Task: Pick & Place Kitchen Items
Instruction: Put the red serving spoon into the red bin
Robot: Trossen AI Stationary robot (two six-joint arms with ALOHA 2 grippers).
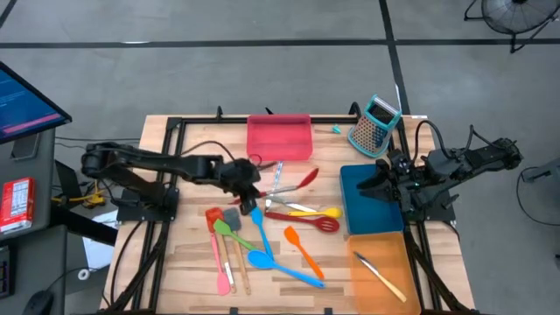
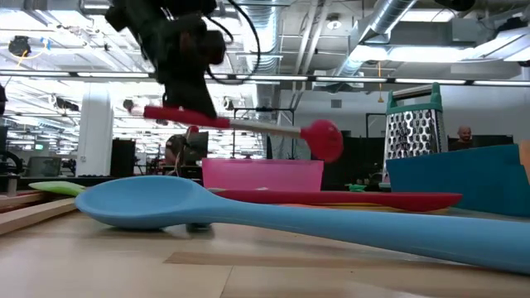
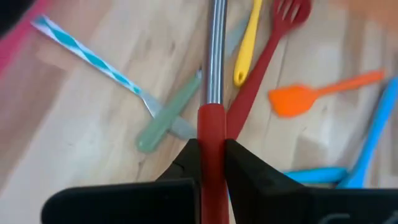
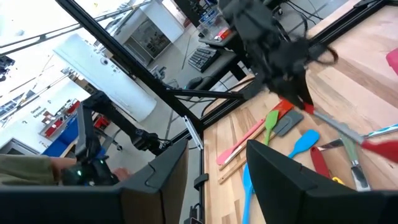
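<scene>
A grey concrete floor (image 1: 219,79) with dark seams surrounds the wooden counter (image 1: 175,262). A lit monitor (image 1: 22,105) stands at the left, a fan (image 1: 516,13) far right. Overhead run silver ducts (image 2: 397,25) and strip lights.

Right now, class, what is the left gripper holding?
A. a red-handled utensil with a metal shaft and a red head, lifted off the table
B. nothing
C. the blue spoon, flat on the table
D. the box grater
A: the left gripper is shut on the handle of the red-handled utensil, which the low view shows in the air above the blue spoon.
</scene>
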